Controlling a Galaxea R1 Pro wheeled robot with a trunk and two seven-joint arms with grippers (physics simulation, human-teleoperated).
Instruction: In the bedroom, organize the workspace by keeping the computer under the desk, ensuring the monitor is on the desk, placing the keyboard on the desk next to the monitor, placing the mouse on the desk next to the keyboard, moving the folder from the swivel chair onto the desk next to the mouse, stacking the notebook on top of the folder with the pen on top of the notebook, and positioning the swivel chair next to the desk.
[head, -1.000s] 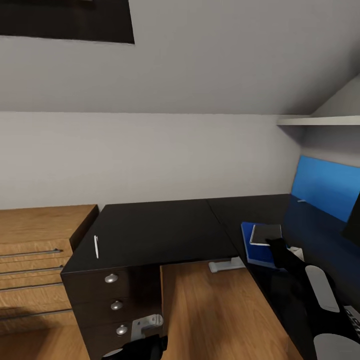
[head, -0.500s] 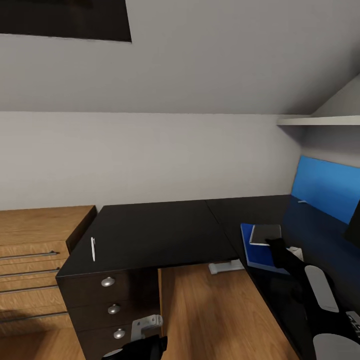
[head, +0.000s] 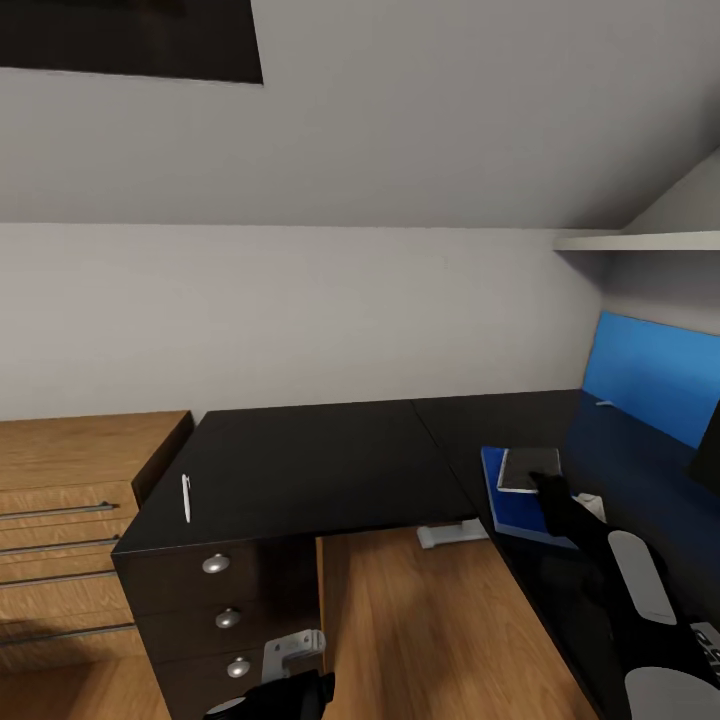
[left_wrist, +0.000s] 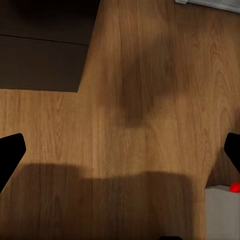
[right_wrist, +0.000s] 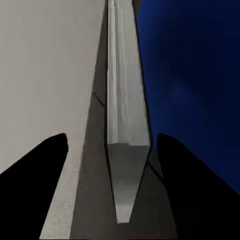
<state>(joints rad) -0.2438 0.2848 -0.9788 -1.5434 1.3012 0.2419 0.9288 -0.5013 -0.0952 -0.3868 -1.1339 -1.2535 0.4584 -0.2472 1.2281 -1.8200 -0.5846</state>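
- The right hand reaches out over the right side of the tabletop.
- Its two black fingers sit one on each side of the notebook, open around its near edge.
- The notebook is thin and grey. It sits a bit tilted above the blue folder.
- The folder lies flat on the tabletop, near the front edge of the right part.
- A blue wall panel stands behind that part, with a white shelf higher up.
- The left hand hangs low over the wood floor. Its fingers are wide apart and hold nothing.
- Near that hand is the corner of a pale grey box with a red dot on it. I cannot tell what it is.
- The pen is small and white. It lies alone on the left part of the tabletop, near the edge, well apart from the folder.
- Under the pen are black drawers with round silver knobs.
- A light wood chest stands just beside the drawers.
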